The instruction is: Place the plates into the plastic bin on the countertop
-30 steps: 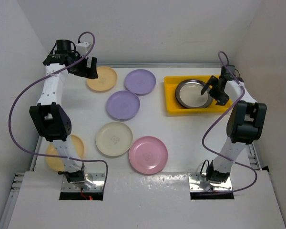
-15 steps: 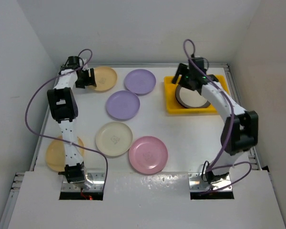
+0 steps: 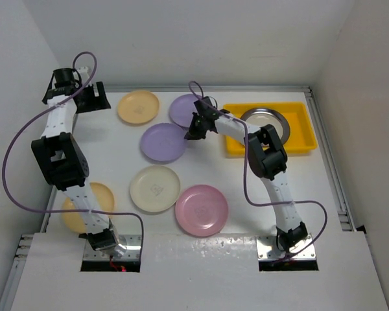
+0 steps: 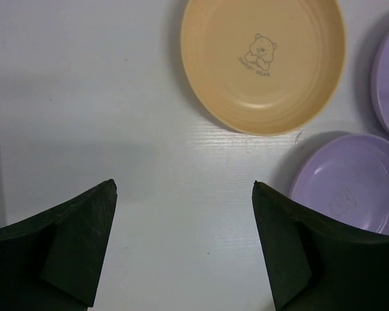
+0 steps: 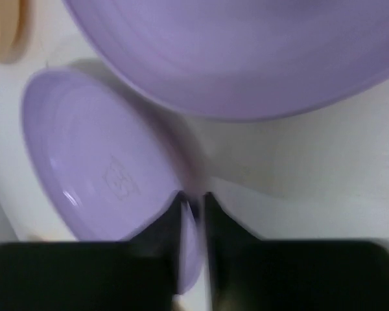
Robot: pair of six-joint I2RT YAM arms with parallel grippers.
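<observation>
My right gripper (image 3: 192, 131) (image 5: 193, 197) is shut on the right rim of the nearer lilac plate (image 3: 164, 142) (image 5: 110, 162), which lies on the countertop (image 3: 246, 188). The second lilac plate (image 3: 189, 109) (image 5: 246, 58) sits just behind it. One silvery metal plate (image 3: 267, 119) lies in the yellow plastic bin (image 3: 298, 141). My left gripper (image 3: 94, 98) (image 4: 183, 188) hangs open over bare countertop, left of a pale orange plate (image 3: 138, 107) (image 4: 262, 61). A cream plate (image 3: 155, 188) and a pink plate (image 3: 201, 210) lie nearer. Another orange plate (image 3: 100, 194) is partly hidden by the left arm.
White walls close in the countertop on the left, back and right. The bin stands at the back right, its right end bare. In the left wrist view both lilac plates (image 4: 350, 188) show at the right edge.
The right arm swung left from the bin to the nearer lilac plate and its jaws closed over the rim. The left gripper moved off the orange plate toward the back left corner.
</observation>
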